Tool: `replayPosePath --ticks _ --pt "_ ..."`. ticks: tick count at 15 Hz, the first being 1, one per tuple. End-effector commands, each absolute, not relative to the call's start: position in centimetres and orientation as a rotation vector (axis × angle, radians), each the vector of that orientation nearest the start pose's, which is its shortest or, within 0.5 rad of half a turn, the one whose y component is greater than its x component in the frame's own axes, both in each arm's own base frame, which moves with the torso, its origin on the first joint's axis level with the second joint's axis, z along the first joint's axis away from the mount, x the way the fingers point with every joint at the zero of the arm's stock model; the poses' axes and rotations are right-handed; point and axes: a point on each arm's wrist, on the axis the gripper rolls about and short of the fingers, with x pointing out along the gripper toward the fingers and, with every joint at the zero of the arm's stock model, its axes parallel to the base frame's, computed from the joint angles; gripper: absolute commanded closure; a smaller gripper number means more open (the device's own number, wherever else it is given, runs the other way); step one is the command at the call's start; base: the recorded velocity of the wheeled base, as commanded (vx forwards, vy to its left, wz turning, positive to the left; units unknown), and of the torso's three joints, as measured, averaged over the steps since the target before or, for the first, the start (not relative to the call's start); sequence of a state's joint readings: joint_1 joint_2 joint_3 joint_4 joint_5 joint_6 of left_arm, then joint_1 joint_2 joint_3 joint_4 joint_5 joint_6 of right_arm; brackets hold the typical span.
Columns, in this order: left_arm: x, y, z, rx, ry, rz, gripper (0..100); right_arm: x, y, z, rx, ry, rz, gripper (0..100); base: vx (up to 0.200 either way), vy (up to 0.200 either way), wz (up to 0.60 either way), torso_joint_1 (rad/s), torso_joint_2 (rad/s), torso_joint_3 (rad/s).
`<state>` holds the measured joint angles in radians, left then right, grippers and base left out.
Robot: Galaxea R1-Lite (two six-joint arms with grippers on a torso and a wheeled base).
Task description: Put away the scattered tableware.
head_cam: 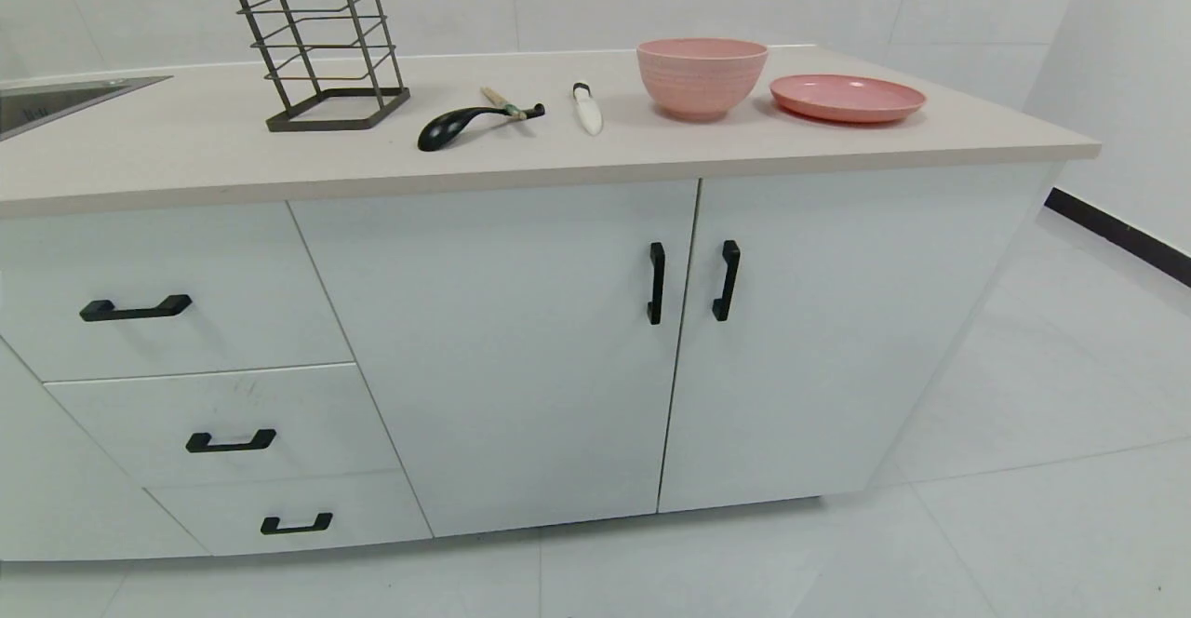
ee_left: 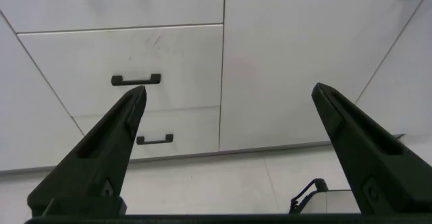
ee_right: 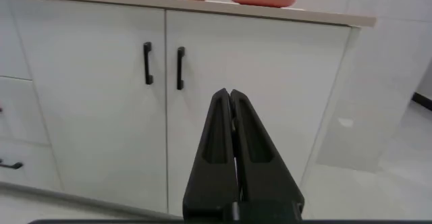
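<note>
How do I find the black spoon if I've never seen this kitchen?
Look at the long countertop above the white cupboards. Just right of the tall wire rack lies the spoon. It is glossy black with a curved handle; the knife nearby is white, the bowl and plate pink.

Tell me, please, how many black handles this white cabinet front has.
5. Black bar handles on the left drawers: top drawer handle, middle drawer handle, bottom drawer handle. Upright where the doors meet: left door handle, right door handle. None seems hidden.
</note>
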<state>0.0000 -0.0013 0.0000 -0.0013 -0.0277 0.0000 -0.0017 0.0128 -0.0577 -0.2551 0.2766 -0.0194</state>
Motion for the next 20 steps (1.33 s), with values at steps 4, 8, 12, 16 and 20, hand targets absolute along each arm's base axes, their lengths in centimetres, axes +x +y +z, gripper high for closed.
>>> replayPosePath --ticks 4,8,12,16,20 --pt "-2.3 -0.1 7.6 0.000 -0.002 -0.028 0 2.7 1.3 16.8 -0.017 0.034 0.557 100 0.000 0.000 0.00 0.000 0.00 0.000" --pt "-2.3 -0.1 7.6 0.000 -0.002 -0.028 0 7.9 2.4 17.1 -0.033 0.084 0.568 100 0.000 0.000 0.00 0.000 0.00 0.000" --pt "-2.3 -0.1 7.6 0.000 -0.003 -0.028 0 13.7 3.7 16.0 -0.046 0.098 0.585 100 0.000 0.000 0.00 0.000 0.00 0.000" --pt "-2.3 -0.1 7.6 0.000 -0.003 -0.028 0 15.8 4.4 11.9 -0.094 0.138 0.616 0 0.000 0.000 0.00 0.000 0.00 0.000" --pt "-2.3 -0.1 7.6 0.002 -0.003 -0.029 0 18.9 6.1 11.7 -0.100 0.090 0.742 0 0.000 0.000 0.00 0.000 0.00 0.000"
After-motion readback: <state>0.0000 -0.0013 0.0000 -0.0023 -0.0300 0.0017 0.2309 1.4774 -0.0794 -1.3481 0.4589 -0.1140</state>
